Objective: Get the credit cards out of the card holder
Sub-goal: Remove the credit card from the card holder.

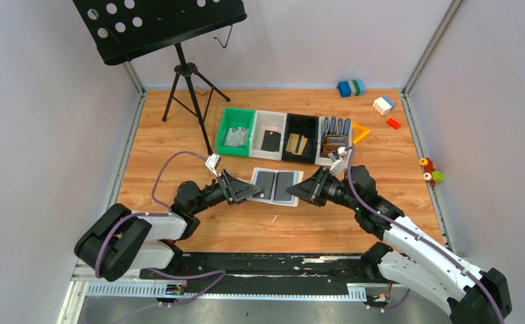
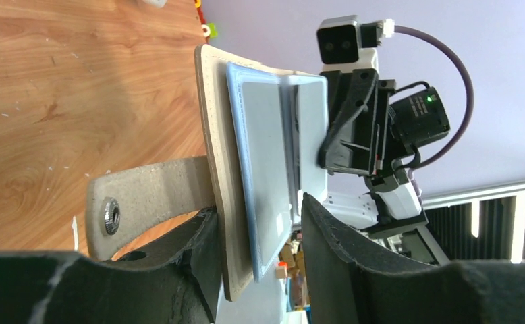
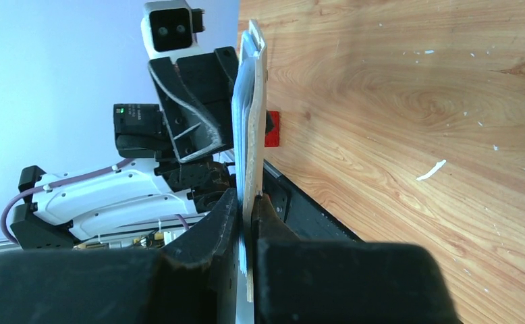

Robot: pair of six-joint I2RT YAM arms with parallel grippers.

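Observation:
The card holder lies open over the table's middle, pale beige outside and blue-grey inside, with two dark panels. I cannot tell whether cards sit in it. My right gripper is shut on its right edge; the right wrist view shows the holder edge-on pinched between the fingers. My left gripper is open around the left edge, with a gap at one finger. The strap tab hangs beside it. Silvery cards, a black card and gold cards lie in bins.
A row of bins, starting with a green bin, stands behind the holder. The rightmost one holds blue-handled tools with brown parts. A music stand's tripod is at the back left. Toy bricks and small toys lie at the back right.

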